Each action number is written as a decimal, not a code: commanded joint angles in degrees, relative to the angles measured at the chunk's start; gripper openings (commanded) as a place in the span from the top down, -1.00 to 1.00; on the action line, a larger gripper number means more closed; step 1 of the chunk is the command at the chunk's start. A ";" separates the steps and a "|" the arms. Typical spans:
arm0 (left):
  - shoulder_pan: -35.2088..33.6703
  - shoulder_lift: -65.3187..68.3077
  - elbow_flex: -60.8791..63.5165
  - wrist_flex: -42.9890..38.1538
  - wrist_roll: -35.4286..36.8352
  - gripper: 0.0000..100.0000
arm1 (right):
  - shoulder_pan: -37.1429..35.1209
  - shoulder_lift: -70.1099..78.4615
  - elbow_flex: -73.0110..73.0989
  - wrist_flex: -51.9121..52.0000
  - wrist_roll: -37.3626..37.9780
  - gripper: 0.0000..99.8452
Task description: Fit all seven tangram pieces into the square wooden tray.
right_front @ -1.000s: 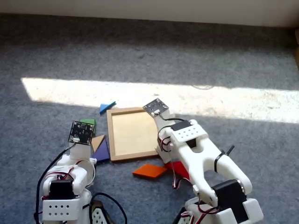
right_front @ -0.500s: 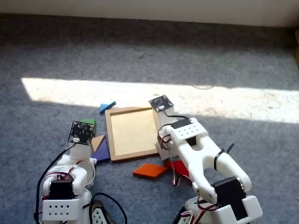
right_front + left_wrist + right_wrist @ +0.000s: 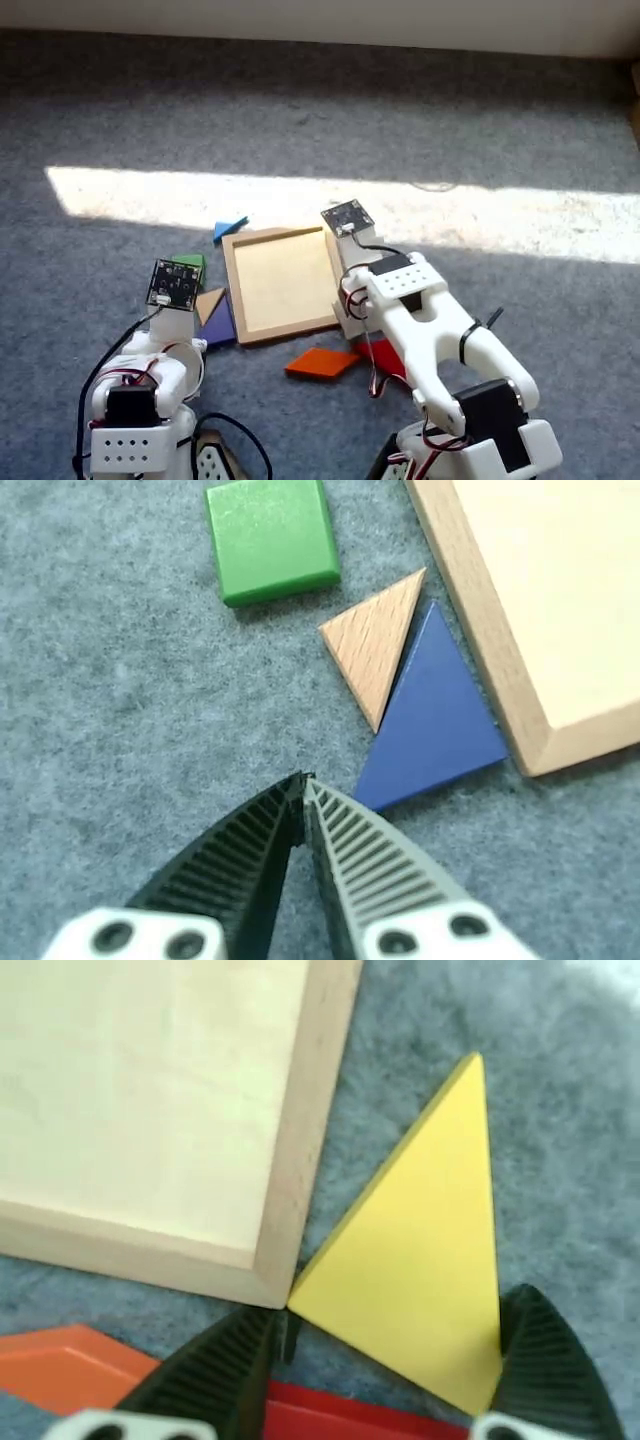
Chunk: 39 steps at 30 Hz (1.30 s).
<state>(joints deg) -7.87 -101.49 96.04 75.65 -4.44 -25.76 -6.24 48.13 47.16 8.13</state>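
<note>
Left gripper (image 3: 303, 790): fingers pressed together over carpet (image 3: 120, 680), near blue triangle (image 3: 430, 720)
Green square (image 3: 272, 538), wood triangle (image 3: 375, 645): on carpet left of tray (image 3: 232, 290)
Orange piece (image 3: 320, 362): before tray
Right gripper (image 3: 400, 1315): fingers spread astride yellow triangle (image 3: 420, 1230), perhaps touching it; triangle lies at tray's corner

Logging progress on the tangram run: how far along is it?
Nothing is placed yet: the tray is empty. In hand: the right gripper, open, straddles the yellow triangle. The left gripper is shut over the carpet. Left: all seven pieces, including the green square, wooden triangle, dark blue triangle, light blue triangle, orange piece and red piece.
</note>
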 commanded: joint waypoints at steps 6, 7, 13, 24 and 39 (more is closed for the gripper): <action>-0.48 -2.77 1.10 0.35 -0.18 0.99 | 2.59 -1.19 -3.56 -4.00 5.89 0.75; -0.48 -2.77 1.10 0.35 -0.18 0.99 | 3.38 -2.42 -3.47 -3.91 6.51 0.78; -0.48 -2.77 1.10 0.35 -0.18 0.99 | 10.68 -11.47 -3.03 1.10 7.30 0.81; -0.48 -2.77 1.10 0.35 -0.18 0.99 | 9.63 -14.73 -4.70 6.20 -2.55 0.16; -0.48 -2.77 1.10 0.35 -0.18 0.99 | 0.31 -0.48 -20.62 6.55 -10.11 0.09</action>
<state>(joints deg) -7.87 -101.49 96.04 75.65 -4.44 -24.35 -9.58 32.57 53.32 -1.27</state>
